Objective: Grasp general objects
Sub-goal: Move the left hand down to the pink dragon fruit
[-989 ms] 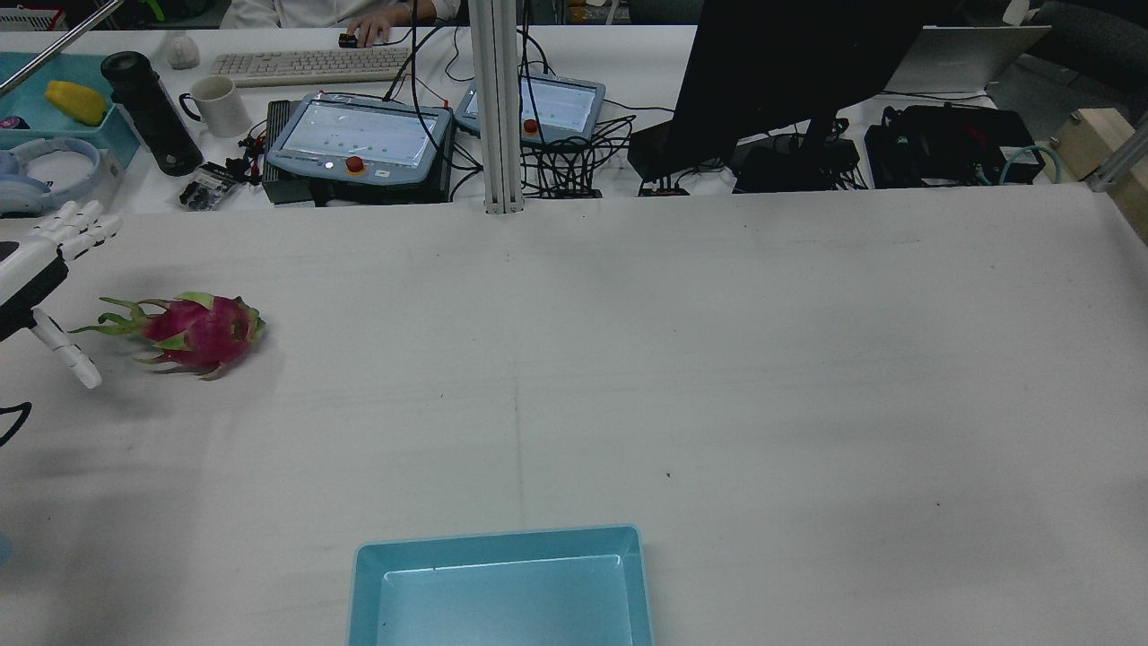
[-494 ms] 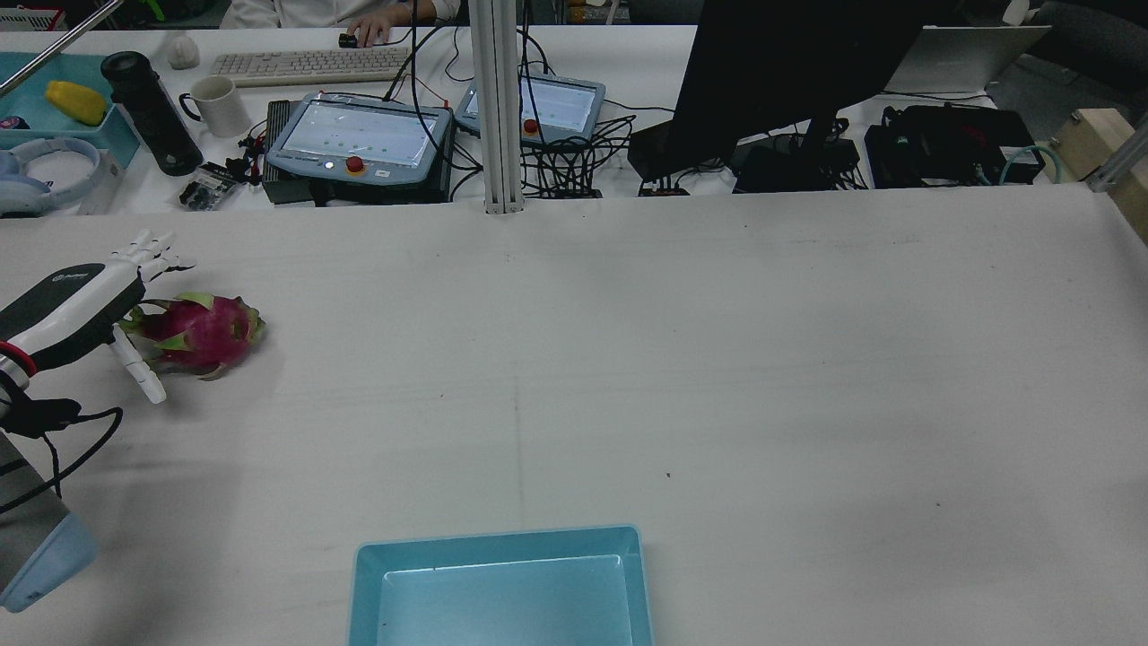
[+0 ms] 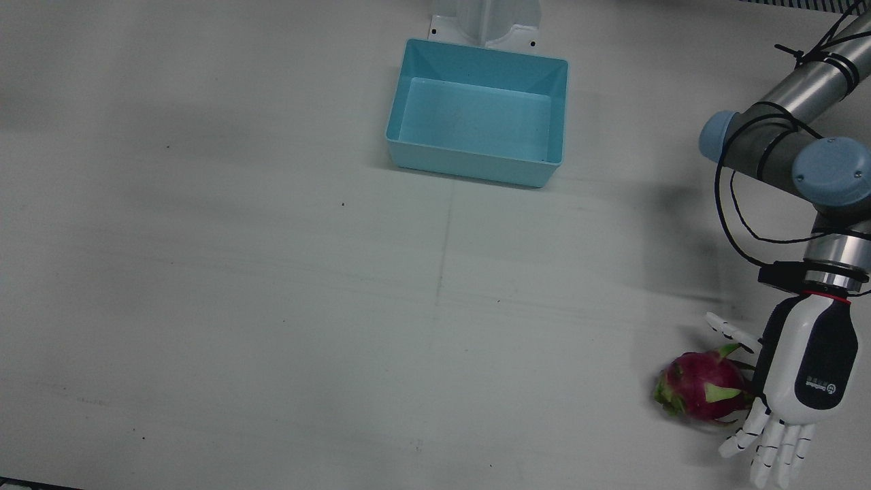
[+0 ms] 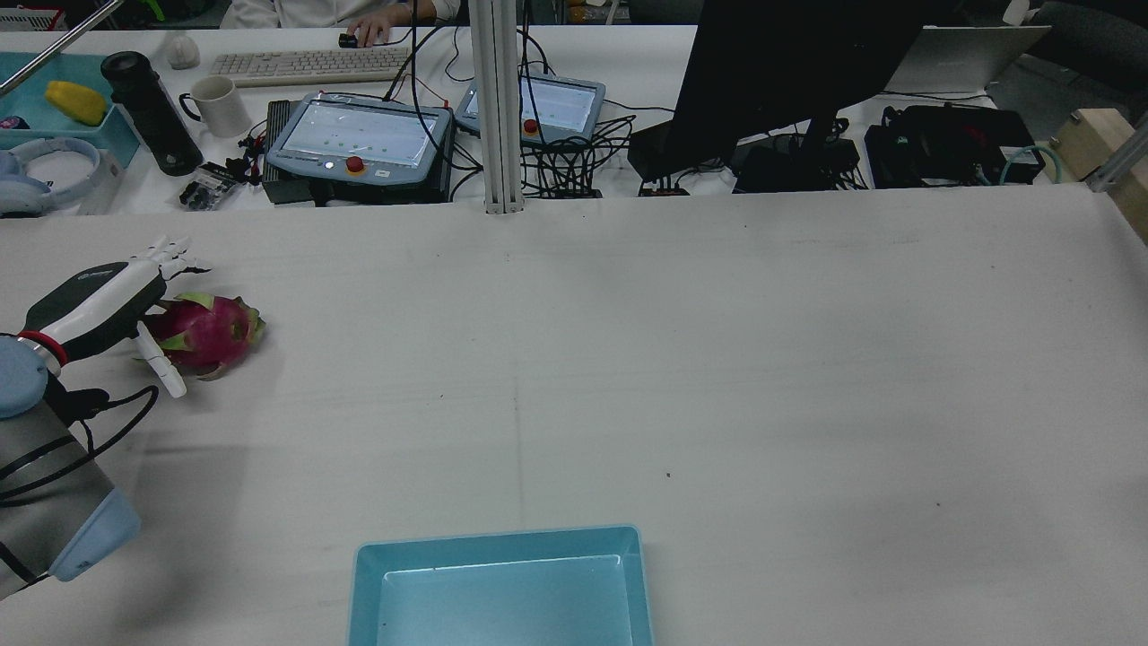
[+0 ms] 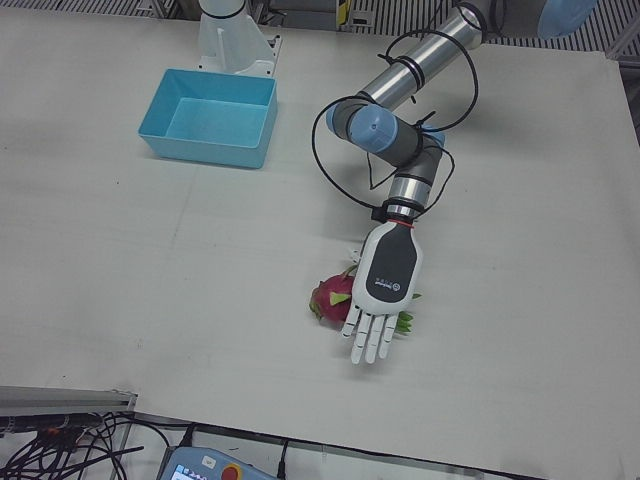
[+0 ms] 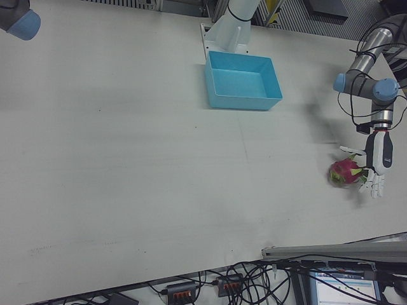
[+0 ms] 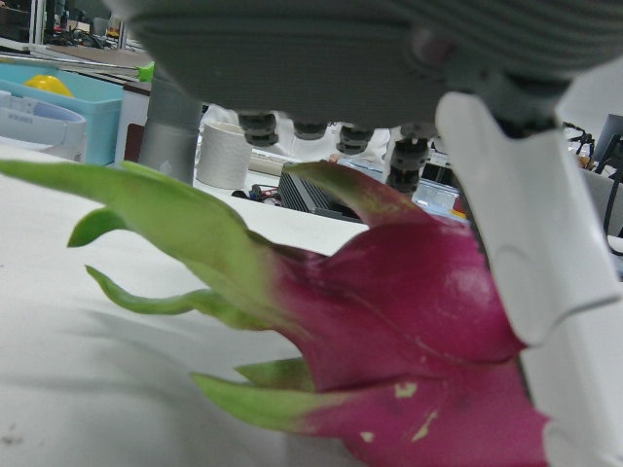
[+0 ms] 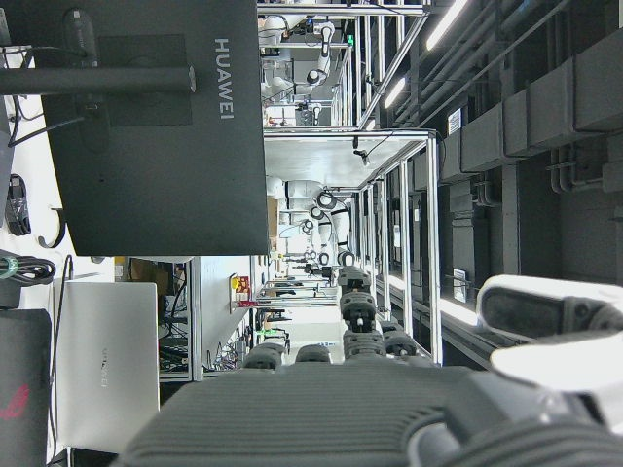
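Note:
A magenta dragon fruit (image 3: 701, 391) with green scales lies on the white table near the robot's left edge. It also shows in the rear view (image 4: 208, 332), the left-front view (image 5: 328, 297) and the right-front view (image 6: 344, 171). My left hand (image 3: 808, 367) is open and hovers palm-down over the fruit's leafy end, fingers straight and spread, thumb out on the near side. The left hand view shows the fruit (image 7: 409, 321) close under the palm, with the thumb (image 7: 526, 243) beside it. My right hand (image 8: 370, 418) shows only in its own view, fingers extended, holding nothing.
A light blue bin (image 3: 476, 162) stands at the middle of the table by the pedestals, and shows in the rear view (image 4: 363, 574). Behind the table's far edge are teach pendants (image 4: 359, 139), a monitor (image 4: 789, 72), a mug and cables.
My left hand has moved in from the table's left edge toward the dragon fruit and now covers its leafy end. The fruit has not moved.

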